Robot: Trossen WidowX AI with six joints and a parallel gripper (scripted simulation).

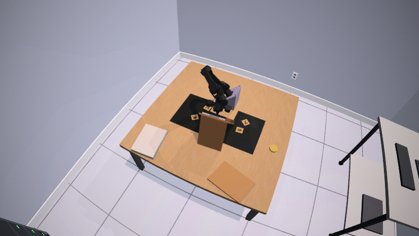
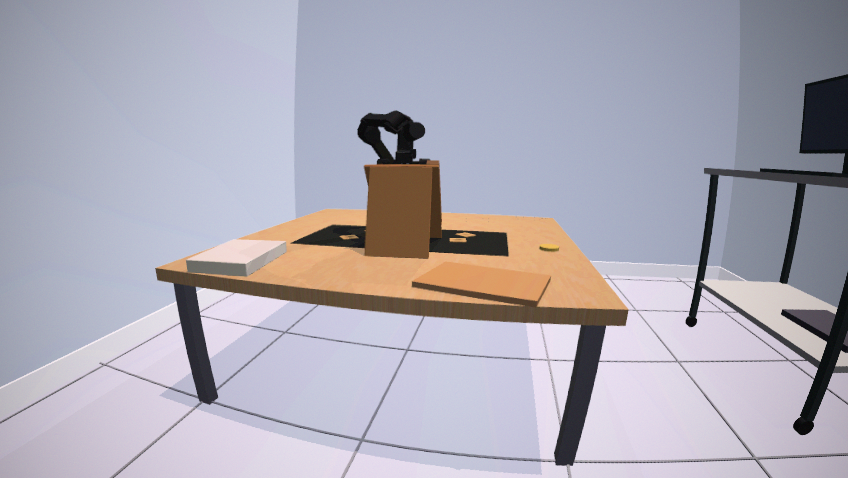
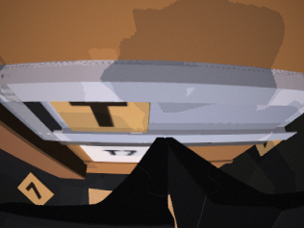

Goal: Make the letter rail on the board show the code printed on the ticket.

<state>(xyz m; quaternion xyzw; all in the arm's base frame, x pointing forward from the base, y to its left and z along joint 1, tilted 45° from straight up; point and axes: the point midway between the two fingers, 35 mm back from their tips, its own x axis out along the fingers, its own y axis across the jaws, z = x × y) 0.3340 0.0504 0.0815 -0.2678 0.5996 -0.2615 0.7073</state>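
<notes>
The board (image 1: 212,132) (image 2: 396,211) (image 3: 67,28) stands upright, its back to the top and exterior views. In the wrist view, the pale rail (image 3: 226,91) holds a T tile (image 3: 135,117) near its left end; the channel right of it shows no tile. The ticket (image 3: 115,153) below reads T7, foreshortened. My gripper (image 1: 217,113) (image 3: 164,144) is shut and empty, its tips at the rail's lower lip, right of the T tile. A 7 tile (image 1: 245,122) (image 3: 36,189), a 5 tile (image 1: 239,130), a K tile (image 1: 194,117) and a tile like C or J (image 1: 207,107) lie on the black mat (image 1: 183,115).
A brown strip or wall (image 3: 43,153) stands beside the rail's left end. A lilac angled panel (image 1: 235,98) stands behind the arm. A white block (image 1: 149,140) (image 2: 234,255), an orange-brown slab (image 1: 231,181) (image 2: 483,283) and a yellow disc (image 1: 273,148) (image 2: 549,247) lie on the table.
</notes>
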